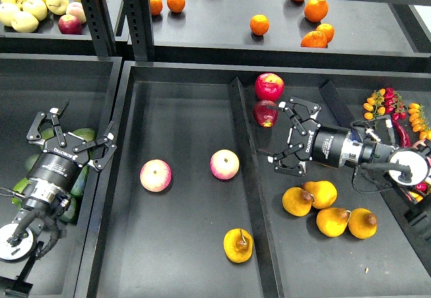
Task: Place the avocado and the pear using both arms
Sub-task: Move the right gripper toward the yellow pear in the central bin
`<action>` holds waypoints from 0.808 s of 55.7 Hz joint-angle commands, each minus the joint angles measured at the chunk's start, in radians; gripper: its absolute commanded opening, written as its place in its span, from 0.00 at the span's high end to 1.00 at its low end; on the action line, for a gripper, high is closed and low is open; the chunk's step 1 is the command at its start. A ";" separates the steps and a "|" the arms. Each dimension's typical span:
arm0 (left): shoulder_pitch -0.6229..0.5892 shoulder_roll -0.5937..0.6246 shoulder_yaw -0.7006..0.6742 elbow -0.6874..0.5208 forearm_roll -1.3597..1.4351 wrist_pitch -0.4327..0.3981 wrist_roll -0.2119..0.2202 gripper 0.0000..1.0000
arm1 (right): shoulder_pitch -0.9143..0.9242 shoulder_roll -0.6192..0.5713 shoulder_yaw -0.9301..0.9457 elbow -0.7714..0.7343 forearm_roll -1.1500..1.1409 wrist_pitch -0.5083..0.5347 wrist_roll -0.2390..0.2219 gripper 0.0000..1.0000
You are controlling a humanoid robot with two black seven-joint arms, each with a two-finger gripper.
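Note:
Dark green avocados (84,136) lie in the left bin, mostly hidden under my left arm. My left gripper (85,121) is open and empty just above them. One orange-yellow pear (238,245) with a brown stem lies alone at the front of the middle tray. Several more pears (333,221) lie in the right compartment. My right gripper (272,129) is open and empty, pointing left, just above those pears and next to a dark red apple (265,113).
Two pink-and-yellow apples (155,175) (224,164) lie in the middle tray. A red apple (269,85) sits by the divider (244,143). Oranges (259,24) and pale apples (25,21) are on the back shelf. Red chillies (403,133) lie at far right.

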 commanded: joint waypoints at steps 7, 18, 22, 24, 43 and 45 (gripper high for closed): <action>0.000 0.000 0.009 0.000 -0.005 0.000 0.000 0.00 | 0.127 -0.065 -0.275 0.001 0.001 0.026 0.000 0.00; 0.000 0.000 0.009 0.000 -0.005 0.000 -0.003 0.00 | 0.230 -0.084 -0.487 -0.001 -0.005 0.026 0.000 0.00; 0.000 0.000 0.011 -0.001 -0.005 0.000 -0.003 0.00 | 0.248 -0.076 -0.555 -0.006 -0.012 0.026 0.000 0.00; 0.000 0.000 0.012 -0.001 -0.005 0.000 -0.003 0.00 | 0.253 -0.073 -0.571 -0.012 -0.019 0.026 0.000 0.00; 0.000 0.000 0.011 -0.001 -0.005 0.000 -0.004 0.00 | 0.253 0.036 -0.642 -0.087 -0.095 0.026 0.000 0.00; 0.000 0.000 0.012 -0.001 -0.005 0.000 -0.003 0.00 | 0.253 0.051 -0.651 -0.098 -0.098 0.026 0.000 0.00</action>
